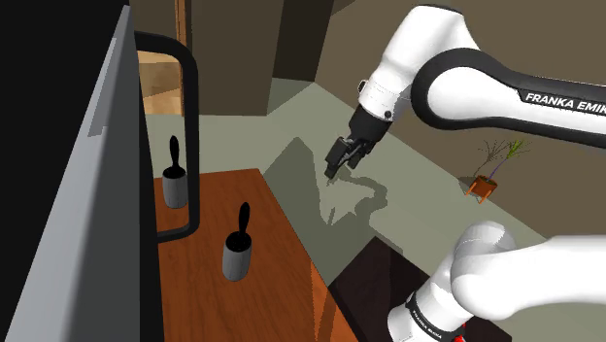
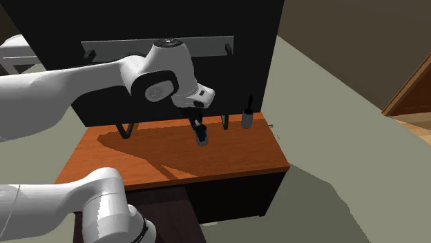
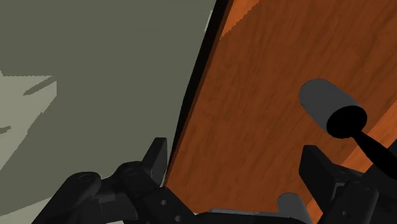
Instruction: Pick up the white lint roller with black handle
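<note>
A grey lint roller with a black handle stands upright on the wooden table, handle up. A second, similar roller stands farther back, seen through a black loop-shaped leg. My gripper hangs open and empty in the air, off the table's long edge over the floor and well apart from the nearer roller. In the second exterior view the gripper overlaps the nearer roller; the other roller stands to the right. In the wrist view the roller lies ahead, beyond the gripper.
A tall black panel stands along the table's back on thin legs. Grey-green floor lies beside the table, with a small potted plant on it. The table edge runs just ahead of the fingers.
</note>
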Robot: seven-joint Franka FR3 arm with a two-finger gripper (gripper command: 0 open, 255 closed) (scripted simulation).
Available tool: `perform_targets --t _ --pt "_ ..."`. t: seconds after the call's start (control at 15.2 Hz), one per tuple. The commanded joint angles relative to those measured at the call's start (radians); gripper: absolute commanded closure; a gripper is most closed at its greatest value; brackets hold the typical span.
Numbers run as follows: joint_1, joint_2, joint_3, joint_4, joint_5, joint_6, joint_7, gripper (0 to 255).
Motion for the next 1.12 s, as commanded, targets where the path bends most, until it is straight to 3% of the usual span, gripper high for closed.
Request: perform_targets --t 0.0,0.33,0.59,0.86,1.06 --pt "0.011 0.016 0.058 -0.032 0.003 0.083 0.038 0" --pt "0.021 0.083 0.218 -0.081 -0.009 0.272 0.149 0" --pt "-0.008 0.172 0.365 -0.089 -0.057 0.421 0.262 0" --pt "-0.097 0.281 0.546 -0.068 -0.160 0.554 0.410 0" --pt "-0.224 0.371 0.722 -0.031 -0.291 0.634 0.556 0"
